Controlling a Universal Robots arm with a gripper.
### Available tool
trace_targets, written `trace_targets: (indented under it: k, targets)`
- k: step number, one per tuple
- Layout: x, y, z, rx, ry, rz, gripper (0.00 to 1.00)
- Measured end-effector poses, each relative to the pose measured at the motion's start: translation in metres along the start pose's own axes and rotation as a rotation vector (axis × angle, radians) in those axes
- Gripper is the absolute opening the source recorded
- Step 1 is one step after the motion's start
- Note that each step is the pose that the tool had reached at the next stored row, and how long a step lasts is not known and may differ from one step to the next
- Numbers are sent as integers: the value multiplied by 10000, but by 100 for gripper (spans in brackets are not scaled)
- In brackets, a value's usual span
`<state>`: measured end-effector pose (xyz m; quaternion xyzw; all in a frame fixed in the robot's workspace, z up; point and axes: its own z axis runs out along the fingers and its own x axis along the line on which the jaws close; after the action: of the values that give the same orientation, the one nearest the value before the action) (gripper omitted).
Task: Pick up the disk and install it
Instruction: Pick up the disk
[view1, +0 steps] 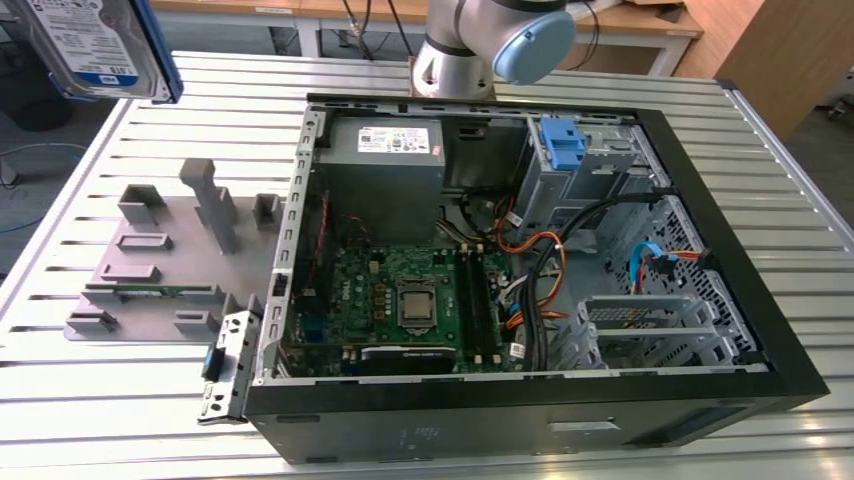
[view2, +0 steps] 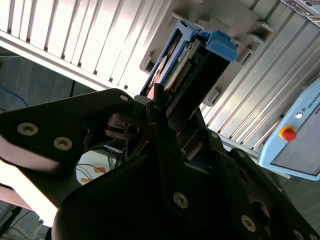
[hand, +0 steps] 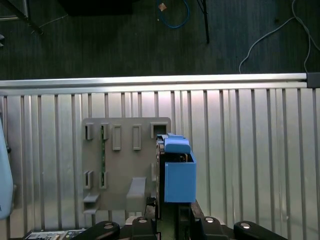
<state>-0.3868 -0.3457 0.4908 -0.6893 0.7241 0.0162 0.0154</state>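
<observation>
Pincer (view2: 180, 107) pinches the disk (view2: 187, 70), whose long axis runs straight out from it, raised above the grey fixture (hand: 125, 160) by the table (hand: 250, 150) edge, well apart from the open computer case (view1: 534, 405).

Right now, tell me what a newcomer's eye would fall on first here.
The open black computer case, green motherboard exposed, lies at the exterior view's centre. At that view's upper left, the silver-metal disk in its blue carrier hangs above the slatted metal table, clamped in the gripper in the second wrist view.

Silver labelled disk (view1: 94, 45) in blue carrier frame, aloft, exterior view's left
</observation>
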Motion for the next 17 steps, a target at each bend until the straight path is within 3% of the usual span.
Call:
trace_targets:
  k: [17]
  targets:
    - [-2, -12, -29, 1, 0, 0, 35]
